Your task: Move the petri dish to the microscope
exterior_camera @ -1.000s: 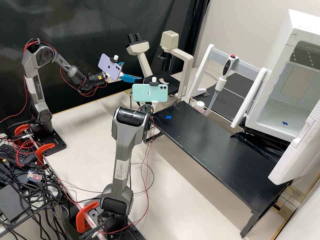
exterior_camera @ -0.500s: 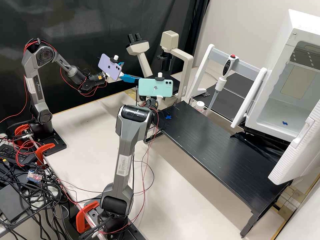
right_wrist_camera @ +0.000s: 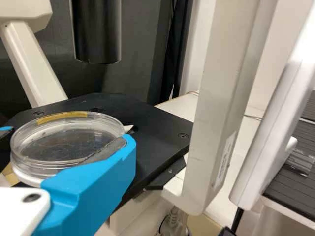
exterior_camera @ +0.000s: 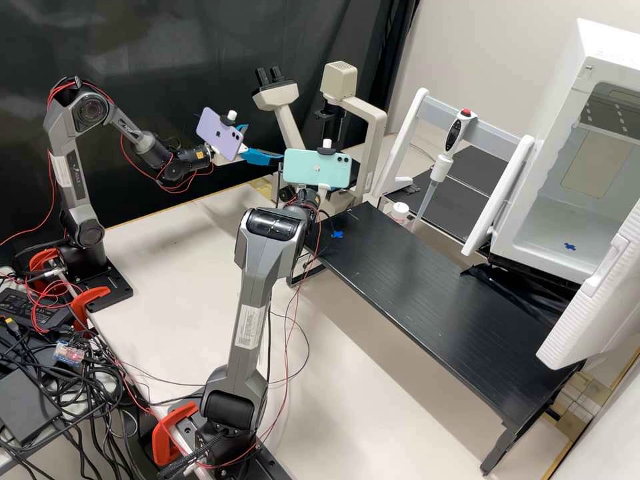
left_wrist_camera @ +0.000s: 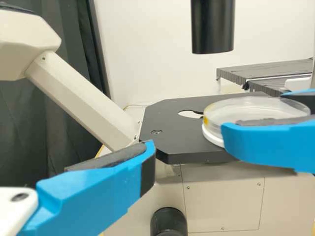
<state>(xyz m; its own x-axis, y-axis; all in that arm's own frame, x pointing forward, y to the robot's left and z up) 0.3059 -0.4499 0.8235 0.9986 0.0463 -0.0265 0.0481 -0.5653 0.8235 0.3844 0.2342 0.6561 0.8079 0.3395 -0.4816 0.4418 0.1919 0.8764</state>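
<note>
In the high view, the left gripper (exterior_camera: 264, 143) stands left of the microscope (exterior_camera: 375, 127), its fingers apart with nothing between them. The right gripper (exterior_camera: 323, 189), partly behind the mint phone, is in front of the microscope. In the right wrist view, the right gripper (right_wrist_camera: 68, 136) is shut on the clear petri dish (right_wrist_camera: 64, 140), level over the near part of the black stage (right_wrist_camera: 157, 129). The left wrist view has one finger of the left gripper (left_wrist_camera: 106, 184) beside the stage (left_wrist_camera: 172, 130); the petri dish (left_wrist_camera: 256, 109) is farther right, its underside white.
A black cylinder (left_wrist_camera: 212, 27) hangs above the stage. Right of the microscope are a white rack with a pipette (exterior_camera: 453, 140), a raised black platform (exterior_camera: 427, 293) with a blue cross, and a white cabinet (exterior_camera: 600, 60) with its door open. Cables lie at the bench's left edge.
In the high view, the right arm with the mint phone has shifted rightward and slightly up the picture, farther along the microscope's front. The left arm has stayed where it was.
</note>
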